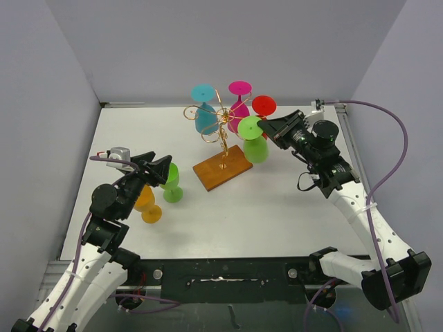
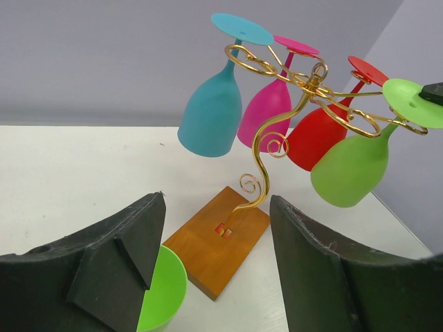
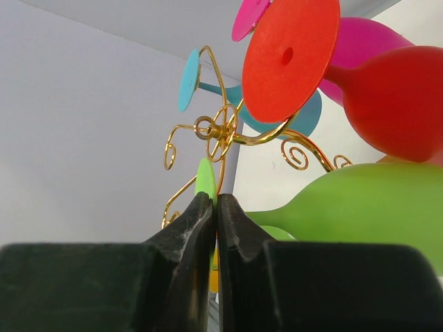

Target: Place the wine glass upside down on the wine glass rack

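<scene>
The wine glass rack (image 1: 223, 135), gold wire on a brown wooden base (image 1: 221, 167), stands at mid-table. Teal (image 1: 205, 117), magenta (image 1: 239, 104) and red (image 1: 264, 106) glasses hang upside down on it. My right gripper (image 1: 265, 126) is shut on the foot disc (image 3: 205, 180) of a green wine glass (image 1: 255, 146), which is upside down with its stem at a scroll arm (image 2: 367, 124). My left gripper (image 2: 217, 200) is open and empty, just above a second green glass (image 2: 163, 290) standing upright on the table.
An orange glass (image 1: 147, 205) stands next to the upright green glass (image 1: 172, 183) at the left, under my left arm. Grey walls enclose the white table (image 1: 277, 207) on three sides.
</scene>
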You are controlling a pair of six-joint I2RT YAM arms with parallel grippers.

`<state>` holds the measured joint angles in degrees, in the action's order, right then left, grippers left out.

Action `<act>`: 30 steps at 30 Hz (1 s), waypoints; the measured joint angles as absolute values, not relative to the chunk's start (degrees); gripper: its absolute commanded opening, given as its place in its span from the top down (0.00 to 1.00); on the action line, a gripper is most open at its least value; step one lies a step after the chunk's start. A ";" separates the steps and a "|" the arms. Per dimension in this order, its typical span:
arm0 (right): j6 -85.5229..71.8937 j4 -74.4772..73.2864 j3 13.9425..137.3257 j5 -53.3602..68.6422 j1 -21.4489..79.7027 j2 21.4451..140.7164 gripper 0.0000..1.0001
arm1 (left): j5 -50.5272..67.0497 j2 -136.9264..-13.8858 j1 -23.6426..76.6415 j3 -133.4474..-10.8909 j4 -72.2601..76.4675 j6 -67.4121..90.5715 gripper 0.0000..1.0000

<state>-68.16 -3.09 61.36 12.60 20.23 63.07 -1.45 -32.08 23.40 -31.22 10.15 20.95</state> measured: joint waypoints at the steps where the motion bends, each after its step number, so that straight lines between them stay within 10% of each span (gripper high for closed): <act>1: -68.18 -3.07 61.36 12.51 20.23 63.29 0.94 | -1.45 -32.08 23.40 -31.22 10.15 20.95 0.39; 11: -68.69 -3.09 61.25 11.49 20.23 63.94 0.89 | -1.45 -32.08 23.40 -31.22 10.15 20.95 0.39; 30: -68.38 -4.05 60.99 10.66 20.23 64.07 0.34 | 0.14 -34.54 23.40 -31.22 10.11 20.91 0.38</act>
<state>-68.38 -4.05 60.99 10.66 20.23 64.07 0.14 -34.54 23.40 -31.22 10.11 20.91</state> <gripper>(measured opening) 0.582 0.611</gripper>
